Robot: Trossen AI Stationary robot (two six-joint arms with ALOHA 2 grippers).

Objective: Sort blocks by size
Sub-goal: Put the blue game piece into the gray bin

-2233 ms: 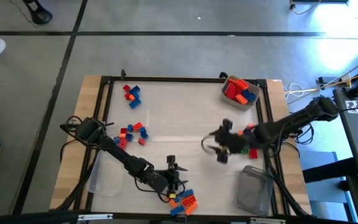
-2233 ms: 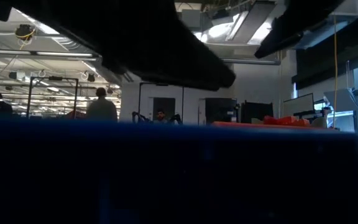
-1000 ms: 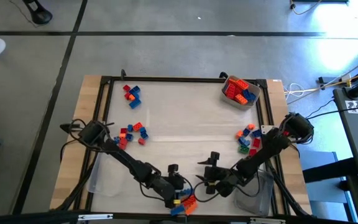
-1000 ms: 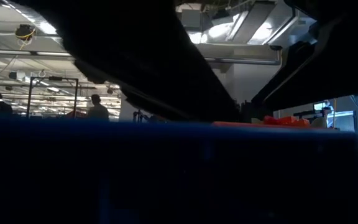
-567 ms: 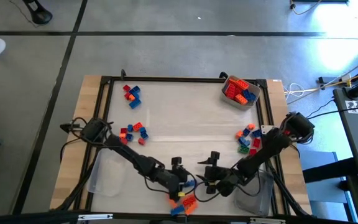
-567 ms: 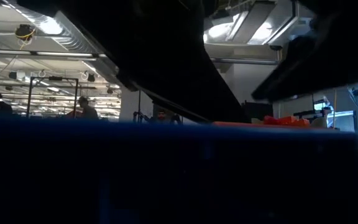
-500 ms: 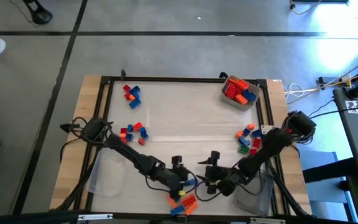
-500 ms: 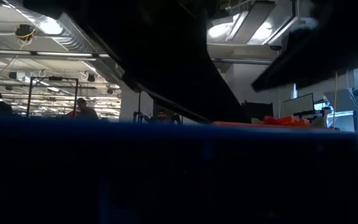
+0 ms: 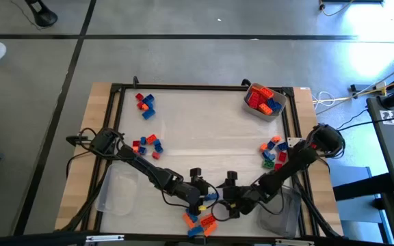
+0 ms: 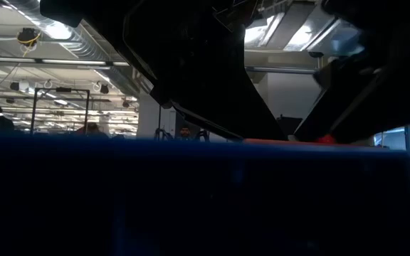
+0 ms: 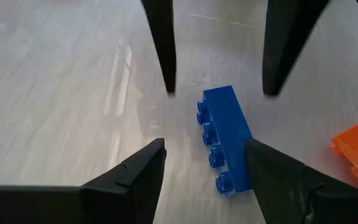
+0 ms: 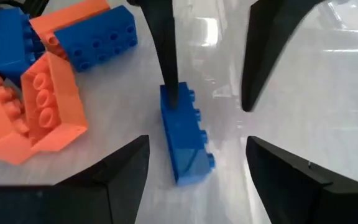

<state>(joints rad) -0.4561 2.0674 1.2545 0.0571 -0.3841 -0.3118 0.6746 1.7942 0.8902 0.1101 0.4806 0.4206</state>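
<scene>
A long blue block (image 9: 212, 197) lies on its side on the table, studs pointing sideways, between my two grippers. My left gripper (image 9: 198, 188) is open, and the block (image 11: 225, 140) lies just inside one of its fingers. My right gripper (image 9: 224, 195) is open and faces the block (image 12: 184, 140) from the other side without touching it. A pile of orange and blue blocks (image 9: 200, 222) lies by the near edge and also shows in the right wrist view (image 12: 48, 74). My left gripper's finger (image 11: 272, 177) stands against the blue block's long side near one end (image 11: 244, 168), coming in low from the table's left. I cannot tell whether it touches. The block lies flat on the table.
Loose groups of blocks lie at the far left (image 9: 146, 104), the middle left (image 9: 147, 145) and the right (image 9: 273, 152). A tub of blocks (image 9: 264, 100) stands at the far right. Clear tubs stand near left (image 9: 118, 193) and near right (image 9: 279, 208). A blue block (image 10: 191, 199) blocks the low view.
My left gripper has stayed by the pile at the near edge. The blue block lies clear of the pile. My right gripper has moved toward the near edge and down toward the block.
</scene>
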